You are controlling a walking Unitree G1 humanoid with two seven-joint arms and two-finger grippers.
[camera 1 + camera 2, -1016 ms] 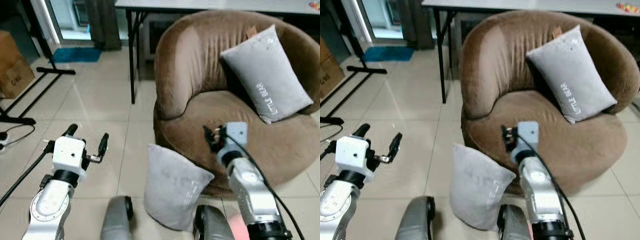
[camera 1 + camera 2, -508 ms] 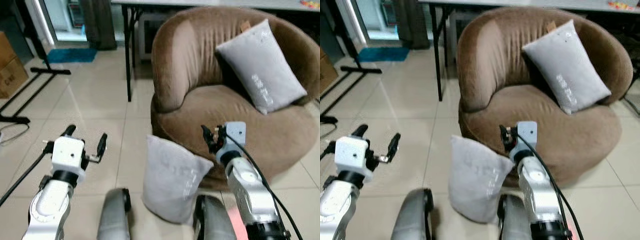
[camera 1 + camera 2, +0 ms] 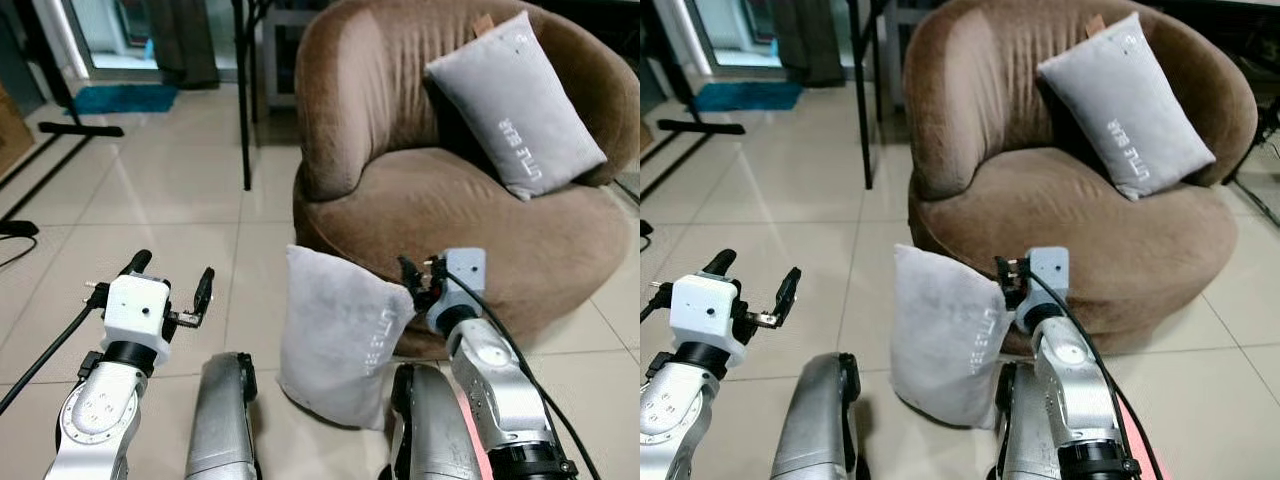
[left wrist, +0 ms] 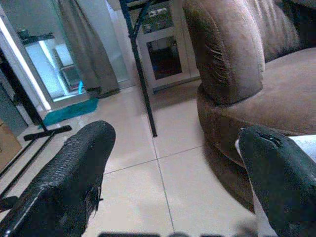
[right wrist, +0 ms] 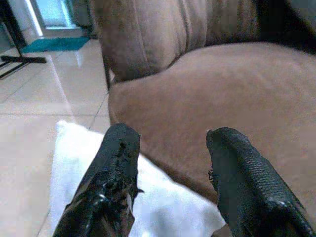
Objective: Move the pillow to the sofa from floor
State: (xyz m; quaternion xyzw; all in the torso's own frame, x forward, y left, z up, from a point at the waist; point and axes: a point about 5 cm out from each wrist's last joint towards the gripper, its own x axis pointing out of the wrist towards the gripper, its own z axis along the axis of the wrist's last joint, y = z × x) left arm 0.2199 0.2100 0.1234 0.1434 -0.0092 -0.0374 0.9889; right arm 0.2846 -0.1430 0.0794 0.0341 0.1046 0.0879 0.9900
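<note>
Below, grey pillow (image 3: 340, 340) upright on floor against sofa (image 3: 440, 210), second cushion (image 3: 515, 105) on seat, left tool (image 3: 172, 283) and right tool (image 5: 170, 185) both apart.

Head stereo pair looks forward and down from above both arms, sharing the brown sofa (image 3: 440, 190), the floor pillow (image 3: 340, 335) and the tiled floor (image 3: 150, 200). Left wrist camera sits low, facing the sofa's side. Right wrist camera sits close above pillow and sofa seat.
</note>
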